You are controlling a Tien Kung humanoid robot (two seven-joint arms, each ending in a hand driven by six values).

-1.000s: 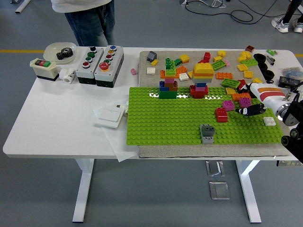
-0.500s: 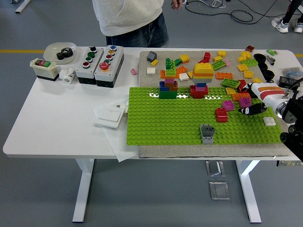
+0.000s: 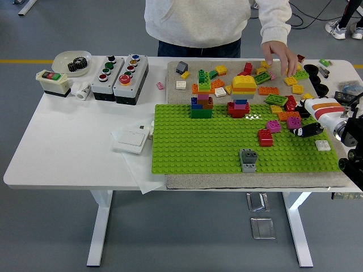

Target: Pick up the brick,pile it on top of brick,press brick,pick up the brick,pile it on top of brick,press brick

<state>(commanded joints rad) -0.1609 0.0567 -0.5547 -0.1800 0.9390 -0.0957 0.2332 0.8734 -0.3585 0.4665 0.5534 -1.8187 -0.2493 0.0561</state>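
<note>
A green baseplate (image 3: 198,147) lies on a grey mat. On it stand a red brick (image 3: 265,137), a magenta brick (image 3: 273,126), a grey brick (image 3: 248,159) and a white tile (image 3: 322,145). Two brick stacks rise at its back edge: a yellow-topped one (image 3: 243,90) and a green-topped one (image 3: 202,95). My right hand (image 3: 302,131) hovers low over the plate's right part, just right of the red brick and below another magenta brick (image 3: 293,121). Its white and orange forearm (image 3: 321,108) comes in from the right edge. The hand is a dark shape. My left arm is out of view.
A person stands at the far side; one hand (image 3: 279,55) reaches down over the loose bricks (image 3: 283,79) at the back right. Button boxes (image 3: 119,78), a white bowl (image 3: 72,61) and a white switch plate (image 3: 131,137) sit on the left. Black items (image 3: 317,86) lie at the far right.
The person has stepped right along the far side and lowered a hand over the loose bricks. My right hand has drifted slightly right.
</note>
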